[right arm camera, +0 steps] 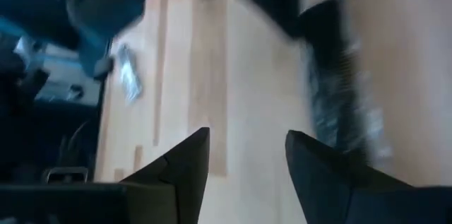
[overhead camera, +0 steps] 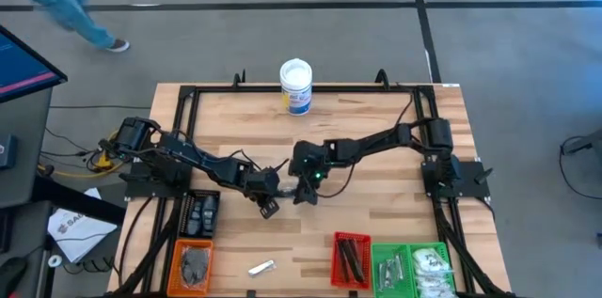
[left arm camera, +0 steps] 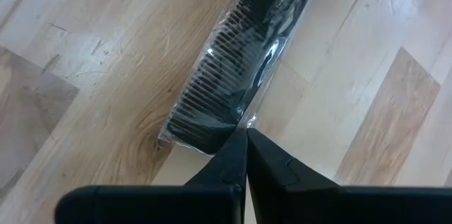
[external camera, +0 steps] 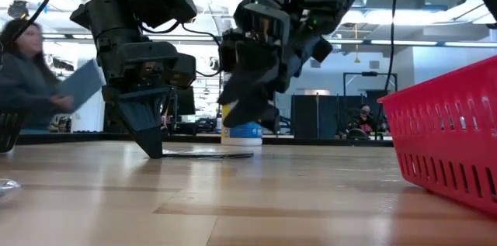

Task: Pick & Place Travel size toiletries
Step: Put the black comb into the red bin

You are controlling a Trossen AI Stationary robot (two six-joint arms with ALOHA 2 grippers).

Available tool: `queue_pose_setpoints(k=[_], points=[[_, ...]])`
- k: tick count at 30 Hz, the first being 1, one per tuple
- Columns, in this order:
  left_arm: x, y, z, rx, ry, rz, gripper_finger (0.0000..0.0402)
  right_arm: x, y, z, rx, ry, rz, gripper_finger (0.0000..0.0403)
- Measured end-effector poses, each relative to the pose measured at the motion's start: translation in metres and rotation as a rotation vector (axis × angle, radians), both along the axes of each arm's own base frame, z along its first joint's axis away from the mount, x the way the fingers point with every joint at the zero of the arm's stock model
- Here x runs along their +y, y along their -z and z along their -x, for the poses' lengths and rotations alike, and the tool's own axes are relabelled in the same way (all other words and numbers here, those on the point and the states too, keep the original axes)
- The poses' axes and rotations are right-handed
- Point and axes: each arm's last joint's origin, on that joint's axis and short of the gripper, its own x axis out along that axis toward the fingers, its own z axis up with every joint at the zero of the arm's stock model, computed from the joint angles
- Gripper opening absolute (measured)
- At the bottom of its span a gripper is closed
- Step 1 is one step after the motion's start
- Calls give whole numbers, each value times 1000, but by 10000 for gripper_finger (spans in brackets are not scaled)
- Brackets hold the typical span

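A black comb in a clear packet (left arm camera: 240, 61) lies flat on the wooden table near its middle. In the low view it shows as a thin dark strip (external camera: 210, 154). My left gripper (overhead camera: 269, 207) is shut, and its tips (external camera: 155, 153) point steeply down to the table at one end of the packet. My right gripper (overhead camera: 303, 193) hangs open just to the right of it, a little above the table (external camera: 252, 114). Nothing is between its fingers (right arm camera: 247, 146), and the packet (right arm camera: 339, 90) lies ahead of them. My left gripper meets the end of the packet's clear wrapper (left arm camera: 244, 126), beside the comb's last teeth, with its shut fingertips. They come steeply from above. Whether a bit of film is caught between them, I cannot tell. The packet lies flat on the table.
A white tub with a blue label (overhead camera: 295, 85) stands at the far edge. Along the near edge are an orange tray (overhead camera: 193, 262), a red tray (overhead camera: 352, 258) and a green tray (overhead camera: 414, 268), with a silvery sachet (overhead camera: 261, 267) between them. A person (external camera: 31, 60) is beyond the table.
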Motion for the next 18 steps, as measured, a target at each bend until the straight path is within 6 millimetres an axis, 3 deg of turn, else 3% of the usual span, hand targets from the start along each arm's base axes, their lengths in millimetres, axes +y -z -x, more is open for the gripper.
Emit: queue_pose_setpoints(k=[5, 8, 18], points=[[0, 0, 0, 0, 0, 0, 0, -23, -11, 1, -15, 146, 118, 181], [0, 0, 0, 0, 0, 0, 0, -33, -7, 2, 2, 172, 147, 187], [0, 0, 0, -6, 15, -15, 0, -30, 3, 9, 35, 140, 180, 219]])
